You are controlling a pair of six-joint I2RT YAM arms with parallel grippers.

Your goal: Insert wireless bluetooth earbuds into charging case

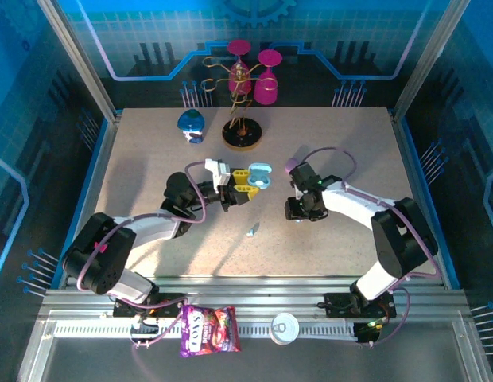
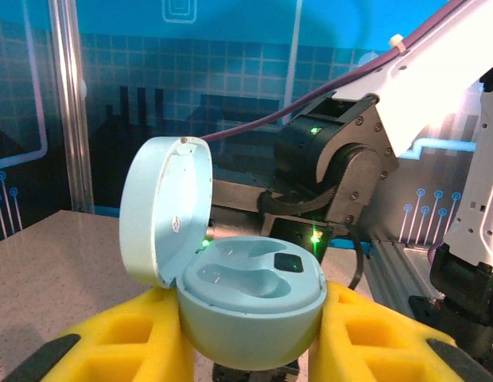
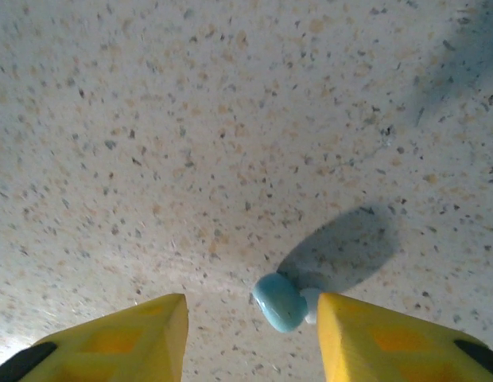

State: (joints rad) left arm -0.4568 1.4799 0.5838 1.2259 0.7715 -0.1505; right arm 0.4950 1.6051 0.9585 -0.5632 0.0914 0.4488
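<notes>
My left gripper [image 2: 250,338] is shut on the pale blue charging case [image 2: 254,306], its yellow fingers [image 2: 131,334] pressing both sides. The case's lid [image 2: 163,211] stands open and both wells look empty. In the top view the left gripper [image 1: 241,185] holds the case [image 1: 260,175] mid-table. My right gripper [image 3: 253,322] points down at the table, open, with a pale blue earbud [image 3: 280,302] lying between its fingers. The earbud touches the right finger, and a gap separates it from the left one. From above, the right gripper [image 1: 302,208] is right of the case. Another small pale blue earbud [image 1: 253,231] lies on the table between the arms.
A blue-and-white object [image 1: 191,123] sits at the back left. A wire stand [image 1: 242,131] with pink glasses is at the back centre. A purple snack bag [image 1: 208,330] and a white round lid [image 1: 285,328] lie on the front rail. Blue walls enclose the table.
</notes>
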